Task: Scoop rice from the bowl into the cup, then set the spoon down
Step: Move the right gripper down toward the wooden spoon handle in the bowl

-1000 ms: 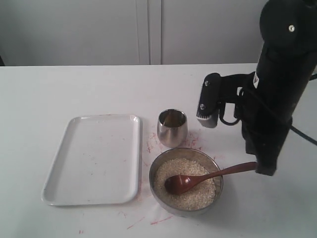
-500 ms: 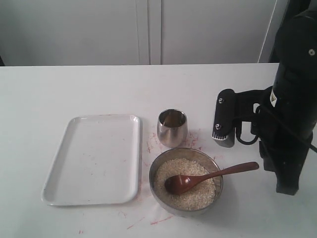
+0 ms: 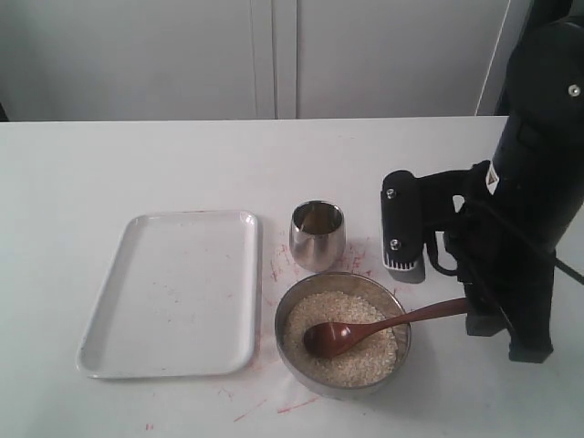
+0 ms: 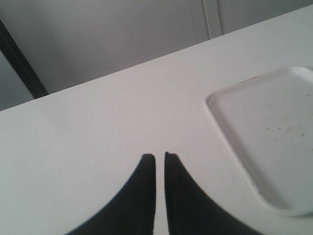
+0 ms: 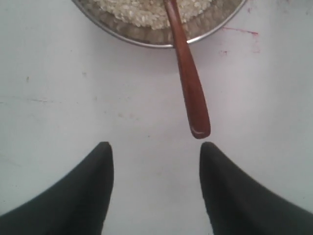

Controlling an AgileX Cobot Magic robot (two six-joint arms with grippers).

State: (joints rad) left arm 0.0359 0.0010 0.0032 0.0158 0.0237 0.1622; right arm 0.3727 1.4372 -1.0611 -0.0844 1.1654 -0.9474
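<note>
The wide steel bowl (image 3: 400, 321) holds rice (image 3: 363, 354). The dark wooden spoon (image 3: 330, 339) lies with its oval end in the rice and its handle (image 3: 438, 312) resting over the rim, pointing right. The small steel cup (image 3: 318, 235) stands just behind the bowl. My right gripper (image 3: 507, 336) is open at the handle's end. In the right wrist view the gripper (image 5: 156, 147) has nothing between its fingers, and the spoon handle (image 5: 191, 93) tip ends just ahead of one fingertip (image 5: 208, 149). The bowl rim (image 5: 146, 41) and rice (image 5: 142, 11) lie beyond. My left gripper (image 4: 160, 155) is slightly open over bare table.
A white rectangular tray (image 3: 173, 292) lies left of the bowl; its corner shows in the left wrist view as the tray (image 4: 274, 132). Red marks stain the table (image 3: 283, 266) around the bowl. A grey cabinet wall runs behind the table's far edge.
My right gripper has opened near the spoon handle. The arm drew off to the right, then came back a little. The spoon has stayed in the bowl.
</note>
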